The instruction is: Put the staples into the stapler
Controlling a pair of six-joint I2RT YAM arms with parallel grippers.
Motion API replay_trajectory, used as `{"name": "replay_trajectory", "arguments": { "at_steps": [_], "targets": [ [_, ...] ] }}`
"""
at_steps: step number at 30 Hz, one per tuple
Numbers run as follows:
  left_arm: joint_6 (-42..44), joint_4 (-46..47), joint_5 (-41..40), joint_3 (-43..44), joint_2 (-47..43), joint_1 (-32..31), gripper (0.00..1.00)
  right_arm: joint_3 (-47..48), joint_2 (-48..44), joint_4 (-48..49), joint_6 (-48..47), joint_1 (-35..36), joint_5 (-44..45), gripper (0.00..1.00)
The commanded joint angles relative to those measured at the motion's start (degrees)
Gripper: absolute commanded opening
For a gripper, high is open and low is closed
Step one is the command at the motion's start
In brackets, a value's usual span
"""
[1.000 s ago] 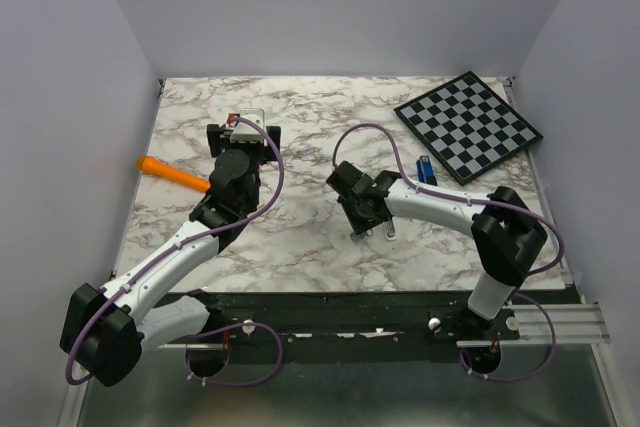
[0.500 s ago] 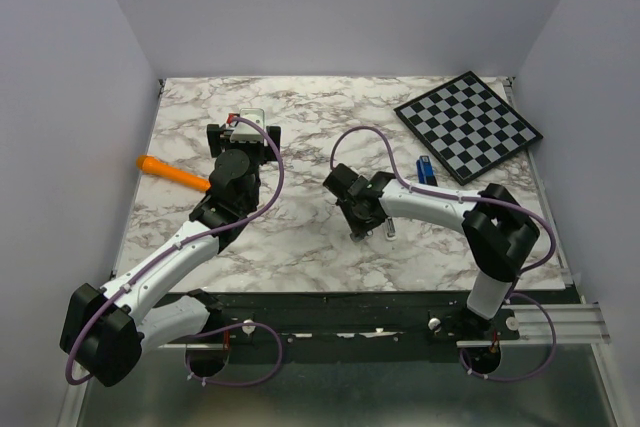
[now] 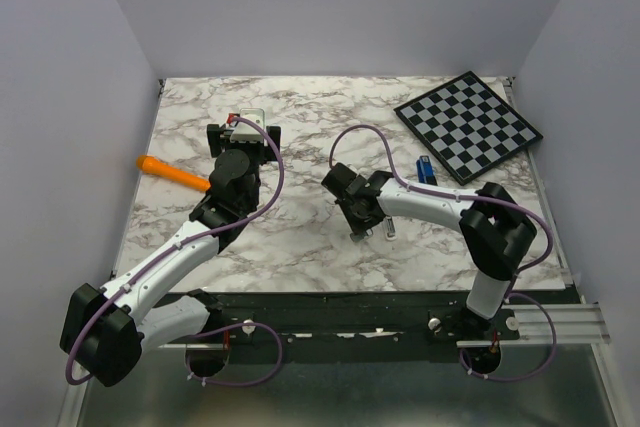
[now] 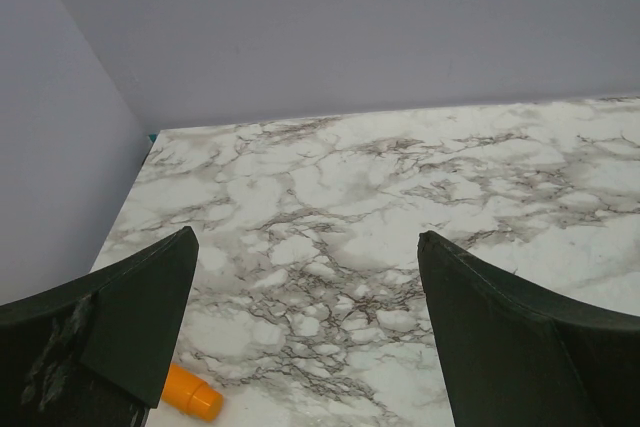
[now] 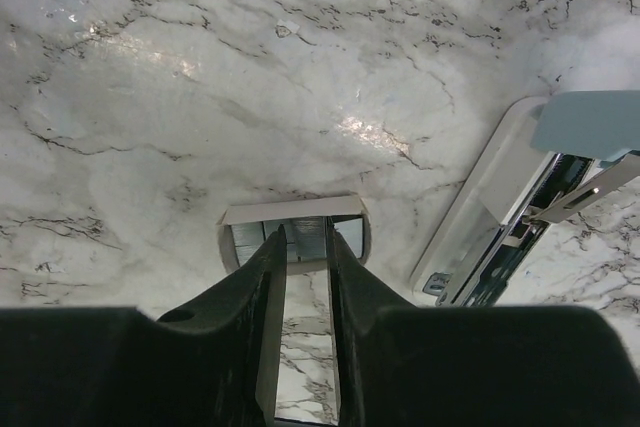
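In the right wrist view several silvery staples (image 5: 305, 239) lie side by side in a small white open box (image 5: 292, 210) on the marble table. My right gripper (image 5: 305, 235) reaches into the box, its narrow-set fingers part open around the middle block of staples. The stapler (image 5: 500, 202) lies open just right of the box, with a whitish-blue top and a dark channel inside. In the top view the right gripper (image 3: 366, 230) points down at mid-table. My left gripper (image 4: 305, 337) is wide open and empty, hovering over the table's back left (image 3: 245, 125).
An orange pen-like stick (image 3: 172, 173) lies left of the left arm; its end shows in the left wrist view (image 4: 190, 397). A checkerboard (image 3: 468, 125) sits at the back right, with a small blue object (image 3: 426, 170) beside it. Walls enclose the table.
The right gripper has come down slightly, its elbow shifting to the left. The left arm has not moved.
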Motion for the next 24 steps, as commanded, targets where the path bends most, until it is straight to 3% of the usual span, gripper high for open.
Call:
{"name": "replay_trajectory", "arguments": {
  "at_steps": [1, 24],
  "targets": [
    [0.04, 1.12, -0.47, -0.8, -0.81, -0.27, 0.99, 1.17, 1.63, -1.35, 0.72, 0.54, 1.84, 0.3],
    [-0.04, 0.94, -0.2, -0.8, -0.81, -0.36, 0.99, -0.77, 3.3, -0.73, 1.16, 0.54, 0.62, 0.27]
  ]
}}
